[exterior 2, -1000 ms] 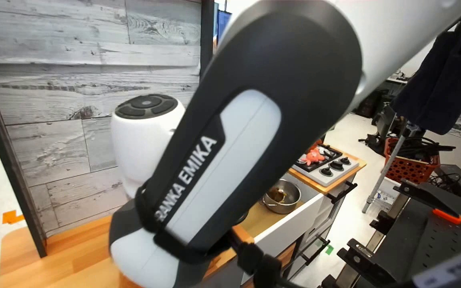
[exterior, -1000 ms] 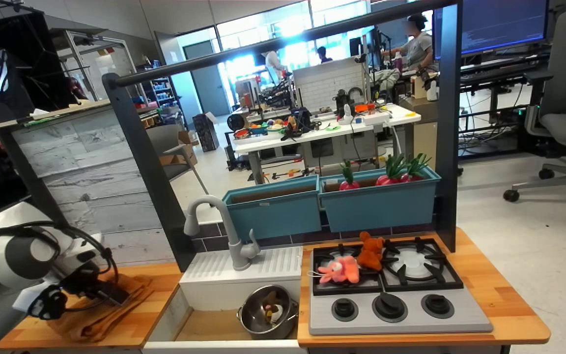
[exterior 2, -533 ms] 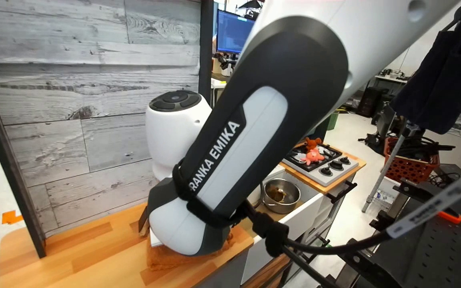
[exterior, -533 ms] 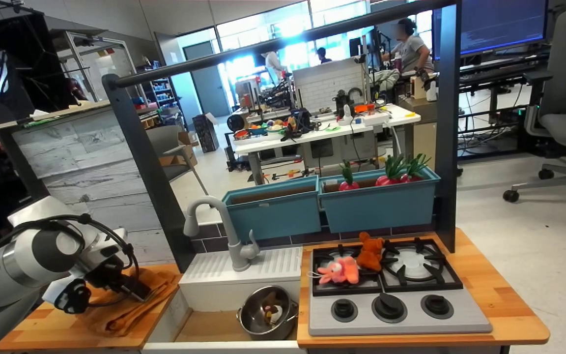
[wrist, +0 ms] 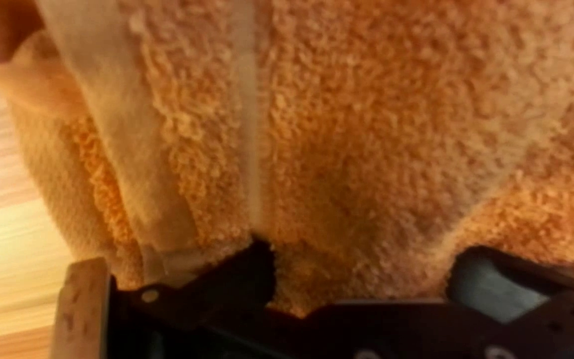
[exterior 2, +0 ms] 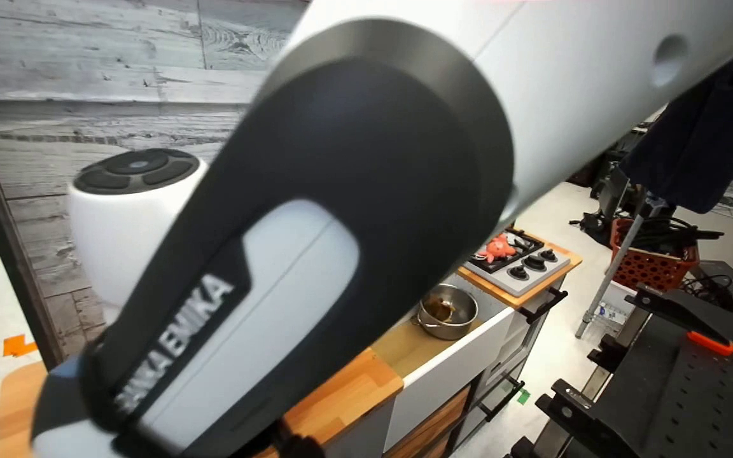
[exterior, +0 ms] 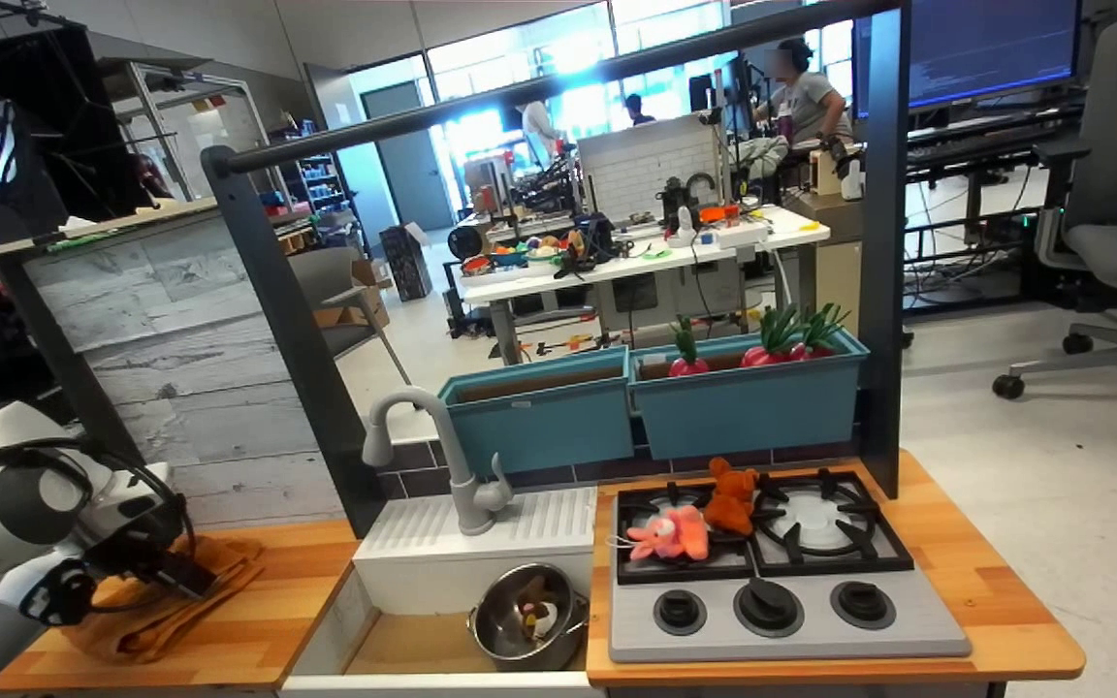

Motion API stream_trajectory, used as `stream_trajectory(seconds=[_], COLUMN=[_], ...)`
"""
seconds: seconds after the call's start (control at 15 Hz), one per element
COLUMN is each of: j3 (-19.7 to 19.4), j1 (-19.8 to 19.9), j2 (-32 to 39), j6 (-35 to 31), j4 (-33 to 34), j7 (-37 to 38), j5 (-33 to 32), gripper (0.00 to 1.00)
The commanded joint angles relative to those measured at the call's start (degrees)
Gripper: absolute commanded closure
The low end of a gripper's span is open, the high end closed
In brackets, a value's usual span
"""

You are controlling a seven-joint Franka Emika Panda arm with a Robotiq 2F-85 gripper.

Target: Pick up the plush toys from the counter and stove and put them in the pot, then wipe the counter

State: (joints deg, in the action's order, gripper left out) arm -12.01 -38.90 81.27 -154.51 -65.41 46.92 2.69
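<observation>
Two plush toys (exterior: 672, 534) remain on stove (exterior: 716, 606); pot (exterior: 502, 622) apparently holds others; wiping seems begun near counter (exterior: 263, 620) front edge; gripper (exterior: 192, 574) not closed on cloth (wrist: 357, 139).

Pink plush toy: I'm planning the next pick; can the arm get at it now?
Probably not yet: the pincer is at the orange cloth, with the sink between it and the pink toy.

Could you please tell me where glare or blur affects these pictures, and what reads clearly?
In an exterior view, glare burns out the windows, while the pink plush toy and red-orange plush toy on the stove read clearly; in an exterior view, the arm's lettering looks smeared; in the wrist view, the cloth looks soft-focused and the counter at left blurred.
</observation>
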Motion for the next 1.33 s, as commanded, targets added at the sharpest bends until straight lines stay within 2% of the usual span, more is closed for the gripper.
stream_trajectory(seconds=[0.0,0.13,0.2,0.27,0.33,0.6,0.87,1.27], j3=[0.36,0.32,1.63,1.19,-0.88,-3.73,-4.92,-0.31], j1=[-1.32,-0.45,0.63,1.52,1.85,3.49,4.53,2.32], j2=[9.53,10.24,4.71,4.86,7.77,3.73,2.88,1.72], j6=[3.79,5.85,4.25,4.87,6.99,8.11,7.46,3.54], j4=[13.09,14.89,6.48,6.17,9.42,1.56,-2.77,-3.15], j7=[3.53,3.3,3.4,3.64,3.26,5.58,4.81,-1.34], j5=[0.46,0.48,-2.02,-2.23,-0.09,-0.01,-0.71,-2.2], gripper=[0.0,0.0,0.0,0.0,0.0,0.0,0.0,0.0])
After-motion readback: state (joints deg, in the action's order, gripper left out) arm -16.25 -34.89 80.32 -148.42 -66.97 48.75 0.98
